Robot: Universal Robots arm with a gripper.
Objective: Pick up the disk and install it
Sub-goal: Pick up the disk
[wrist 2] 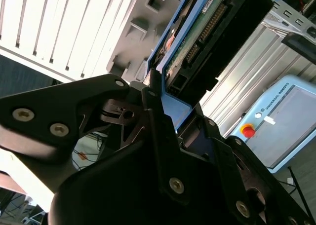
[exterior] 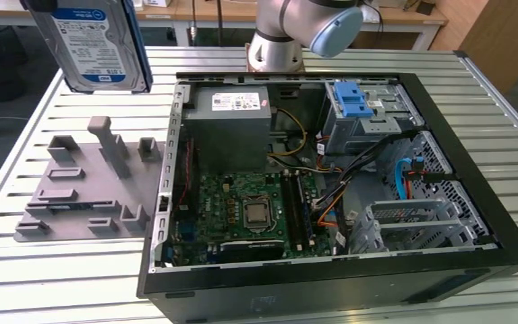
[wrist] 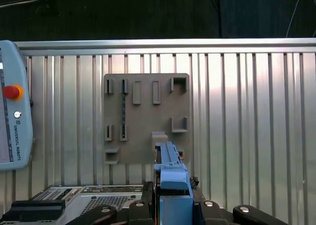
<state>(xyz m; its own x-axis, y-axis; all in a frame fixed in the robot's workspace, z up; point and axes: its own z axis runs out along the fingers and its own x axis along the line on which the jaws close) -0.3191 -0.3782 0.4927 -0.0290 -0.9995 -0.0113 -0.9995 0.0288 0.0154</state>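
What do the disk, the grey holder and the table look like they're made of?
The disk: silver metal face with a glossy label, edged in blue, seemingly plastic. The grey holder: matte, uniform grey, probably moulded or printed plastic. The table: pale ribbed slats with a soft sheen, likely aluminium.

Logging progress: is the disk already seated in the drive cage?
No; in the exterior view the disk is up in the air over the grey fixture, outside the computer case.
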